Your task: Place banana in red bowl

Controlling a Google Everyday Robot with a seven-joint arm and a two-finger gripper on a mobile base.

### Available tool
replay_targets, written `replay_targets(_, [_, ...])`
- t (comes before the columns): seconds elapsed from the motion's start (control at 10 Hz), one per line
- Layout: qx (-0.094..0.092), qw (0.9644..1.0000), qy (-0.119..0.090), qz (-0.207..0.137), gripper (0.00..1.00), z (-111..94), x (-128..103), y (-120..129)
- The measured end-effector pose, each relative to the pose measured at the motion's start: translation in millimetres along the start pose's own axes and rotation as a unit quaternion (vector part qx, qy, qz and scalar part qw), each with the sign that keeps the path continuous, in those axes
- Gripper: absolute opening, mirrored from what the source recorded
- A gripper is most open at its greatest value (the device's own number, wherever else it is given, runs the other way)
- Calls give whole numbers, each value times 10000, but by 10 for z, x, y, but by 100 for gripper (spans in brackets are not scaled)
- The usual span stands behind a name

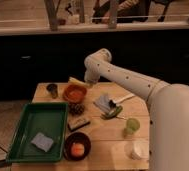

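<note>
The banana point(76, 81) is a small pale-yellow shape just above the far rim of the red bowl point(75, 93), which stands at the back of the wooden table. My gripper point(88, 82) hangs from the white arm that comes in from the right. It sits at the banana's right end and is shut, but isn't holding it. The fingertips are partly hidden behind the wrist.
A dark cup point(52, 90) stands left of the red bowl and a dark knobbly object point(77, 107) in front of it. A green tray point(23, 135) holds a grey sponge point(42, 141). A dark bowl with an orange fruit point(77, 146), a crumpled bag point(104, 102), a green cup point(132, 126) and a white cup point(139, 149) are also there.
</note>
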Motion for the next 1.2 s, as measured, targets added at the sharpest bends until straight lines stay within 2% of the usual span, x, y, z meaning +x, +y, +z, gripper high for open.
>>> replay_targets(1.2, [-1,9995,-232,-224,0,258,-211,-61])
